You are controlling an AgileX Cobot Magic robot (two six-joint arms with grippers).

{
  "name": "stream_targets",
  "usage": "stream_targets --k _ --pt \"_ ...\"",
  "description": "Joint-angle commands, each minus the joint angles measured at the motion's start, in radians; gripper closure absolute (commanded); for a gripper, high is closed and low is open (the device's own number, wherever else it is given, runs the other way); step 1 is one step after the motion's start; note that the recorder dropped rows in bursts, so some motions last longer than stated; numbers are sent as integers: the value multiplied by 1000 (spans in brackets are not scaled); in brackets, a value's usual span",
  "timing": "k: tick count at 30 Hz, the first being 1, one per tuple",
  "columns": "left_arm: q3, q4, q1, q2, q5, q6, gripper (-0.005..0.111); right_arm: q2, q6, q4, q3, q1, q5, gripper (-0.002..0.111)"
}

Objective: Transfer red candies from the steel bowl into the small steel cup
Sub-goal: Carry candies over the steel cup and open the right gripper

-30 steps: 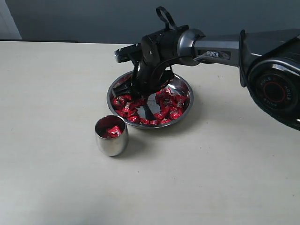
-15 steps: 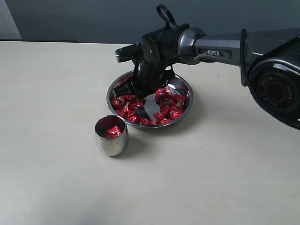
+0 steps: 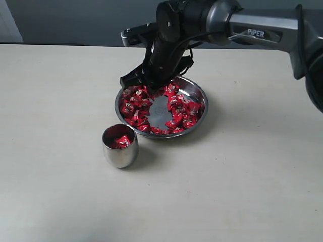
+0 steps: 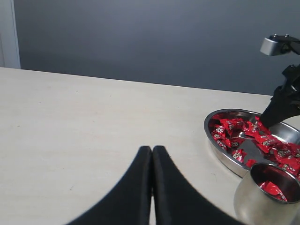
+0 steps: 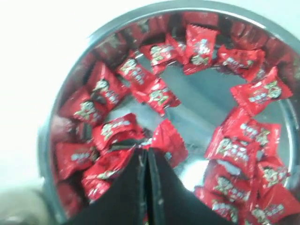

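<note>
The wide, shallow, shiny steel bowl [image 3: 160,110] sits upright, its flat bottom bare in the middle. Many small red foil-wrapped candies [image 3: 182,114] lie loose in a ring against its low rim. The small rounded steel cup [image 3: 121,152] stands upright near the bowl, not touching it, with red candy showing inside.

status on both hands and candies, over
Left hand shut, empty. Right hand shut above steel bowl, catch unclear. Red candies in bowl, some in small steel cup. Nothing blocking.

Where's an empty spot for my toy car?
Bare table left of the steel bowl, and the wide stretch nearer the camera than the small steel cup. Crowded: the bowl, where red candies ring a small bare middle.
</note>
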Motion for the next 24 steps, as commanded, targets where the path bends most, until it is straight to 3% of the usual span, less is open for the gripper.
stream_targets --k 1,11,20,24 --pt "2 0 -6 -5 -3 -3 106 -56 -194 151 0 24 147 109" --pt "2 0 -6 -5 -3 -3 106 -82 -293 184 0 165 233 109" --pt "2 0 -6 -5 -3 -3 106 -82 -303 182 0 177 308 108" --pt "2 0 -6 -5 -3 -3 106 -78 -317 182 0 177 343 89"
